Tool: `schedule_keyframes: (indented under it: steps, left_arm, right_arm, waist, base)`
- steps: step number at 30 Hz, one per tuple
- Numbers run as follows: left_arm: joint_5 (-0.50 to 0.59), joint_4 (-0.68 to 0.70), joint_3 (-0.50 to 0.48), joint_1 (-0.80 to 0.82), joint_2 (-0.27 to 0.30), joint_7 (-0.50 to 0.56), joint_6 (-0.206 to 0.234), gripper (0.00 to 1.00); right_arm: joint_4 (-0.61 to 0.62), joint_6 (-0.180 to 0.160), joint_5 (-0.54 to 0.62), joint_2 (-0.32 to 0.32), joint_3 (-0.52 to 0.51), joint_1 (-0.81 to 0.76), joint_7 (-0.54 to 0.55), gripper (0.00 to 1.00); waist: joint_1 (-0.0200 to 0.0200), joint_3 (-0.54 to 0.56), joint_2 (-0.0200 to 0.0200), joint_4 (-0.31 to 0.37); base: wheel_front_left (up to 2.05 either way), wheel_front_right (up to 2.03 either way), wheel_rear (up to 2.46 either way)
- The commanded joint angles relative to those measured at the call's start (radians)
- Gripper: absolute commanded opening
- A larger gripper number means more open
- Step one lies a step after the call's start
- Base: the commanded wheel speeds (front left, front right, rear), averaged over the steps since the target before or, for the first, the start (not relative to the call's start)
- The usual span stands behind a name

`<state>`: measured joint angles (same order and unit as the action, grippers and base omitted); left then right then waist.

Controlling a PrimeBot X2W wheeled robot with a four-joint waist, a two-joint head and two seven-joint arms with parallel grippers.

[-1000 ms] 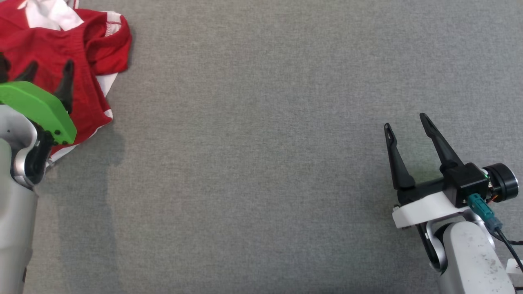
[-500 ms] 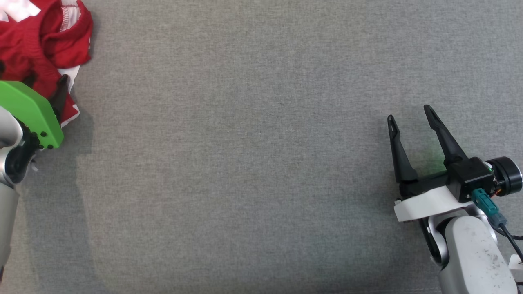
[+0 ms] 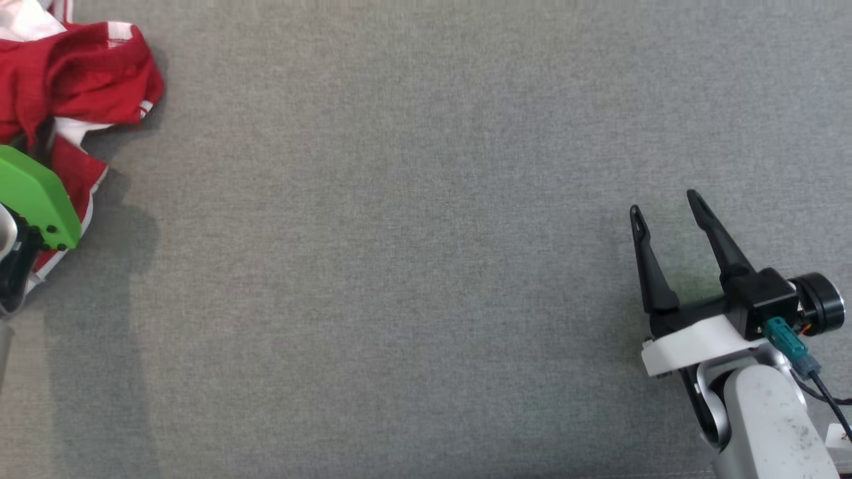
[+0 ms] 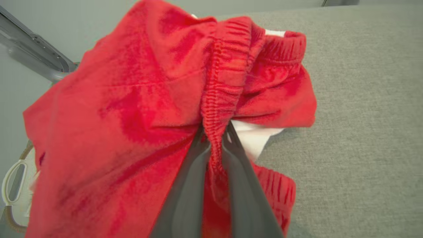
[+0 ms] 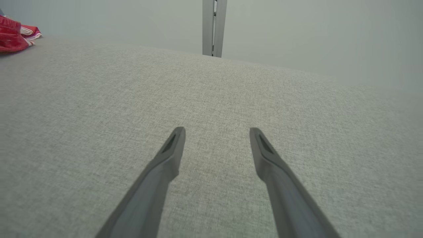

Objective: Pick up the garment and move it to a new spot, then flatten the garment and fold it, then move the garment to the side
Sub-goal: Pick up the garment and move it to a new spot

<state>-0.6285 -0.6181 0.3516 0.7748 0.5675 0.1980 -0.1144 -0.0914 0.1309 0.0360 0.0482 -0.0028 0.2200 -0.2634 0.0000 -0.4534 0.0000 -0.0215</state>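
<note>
Left gripper (image 4: 215,134) is clamped tight on the garment (image 4: 115,109) — red shorts w/ white trim, by the look — pinching the gathered elastic waistband (image 4: 219,86) betw. its two fingers. Sensible spot to grab: the band is thick, so the cloth prob. won't slip out on the lift. The garment sits bunched at the far left edge of the grey table (image 3: 413,253), heaped just beyond the arm's green cover (image 3: 33,193). Right gripper (image 3: 663,202) hangs over bare tabletop on the other side, well apart, fingers spread wide, holding nothing — likely kept clear so the middle is free as the new spot. Looks like the pick-up step; flattening and folding not yet begun.
</note>
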Motion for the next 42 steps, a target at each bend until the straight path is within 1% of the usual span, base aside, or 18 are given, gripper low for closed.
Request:
schedule_keyframes:
  steps: [1,6,14,19,23,26,30,34,37,38,42]
  left_arm:
    - [0.007,0.011,-0.005,-0.016,0.018,-0.018,0.007,0.00]
    - [0.029,0.069,-0.012,-0.023,0.048,-0.058,0.020,0.00]
    - [0.051,0.207,-0.007,-0.020,0.087,-0.069,0.029,0.00]
    - [0.069,0.300,0.019,-0.011,0.076,-0.063,0.031,0.00]
    - [0.082,0.367,0.054,0.014,0.046,-0.052,0.028,0.00]
    - [0.090,0.400,0.085,0.039,0.003,-0.056,0.023,0.00]
    - [0.091,0.413,0.133,0.089,-0.082,-0.076,0.015,0.00]
    - [0.093,0.389,0.181,0.141,-0.190,-0.129,0.009,0.00]
    - [0.072,0.348,0.205,0.171,-0.289,-0.182,0.005,0.00]
    - [0.067,0.331,0.212,0.177,-0.314,-0.195,0.005,0.00]
    - [0.034,0.243,0.229,0.155,-0.414,-0.247,0.008,0.00]
  right_arm:
    - [-0.007,0.000,-0.007,0.004,-0.002,-0.017,-0.002,1.00]
    - [-0.018,0.000,-0.025,0.004,0.007,-0.042,-0.002,1.00]
    - [-0.036,0.000,-0.051,0.004,0.009,-0.090,-0.002,1.00]
    - [-0.044,0.000,-0.065,0.004,0.001,-0.117,-0.002,1.00]
    - [-0.048,0.000,-0.075,0.004,-0.003,-0.137,-0.002,1.00]
    - [-0.050,0.000,-0.081,0.004,-0.005,-0.146,-0.002,1.00]
    - [-0.051,0.000,-0.088,0.004,-0.007,-0.148,-0.002,1.00]
    - [-0.047,0.000,-0.094,0.004,-0.011,-0.136,-0.002,1.00]
    - [-0.043,0.000,-0.099,0.004,-0.016,-0.125,-0.002,1.00]
    - [-0.042,0.000,-0.100,0.004,-0.016,-0.122,-0.002,1.00]
    - [-0.036,0.000,-0.108,0.003,-0.020,-0.105,-0.002,1.00]
  waist:
    - [0.0000,0.057,0.0000,-0.009]
    - [0.0000,0.140,0.0000,-0.011]
    - [0.0000,0.260,0.0000,0.003]
    - [0.0000,0.317,0.0000,0.025]
    - [0.0000,0.351,0.0000,0.055]
    - [0.0000,0.367,0.0000,0.086]
    - [0.0000,0.374,0.0000,0.131]
    - [0.0000,0.362,0.0000,0.179]
    - [0.0000,0.340,0.0000,0.211]
    - [0.0000,0.332,0.0000,0.220]
    - [0.0000,0.291,0.0000,0.246]
  base:
    - [0.00,0.00,0.00]
    - [0.00,0.00,0.00]
    - [0.00,0.00,0.00]
    - [0.00,0.00,0.00]
    - [0.00,0.00,0.00]
    - [0.00,0.00,0.00]
    - [0.00,0.00,0.00]
    - [0.00,0.00,0.00]
    - [0.00,0.00,0.00]
    - [0.00,0.00,0.00]
    - [0.00,0.00,0.00]
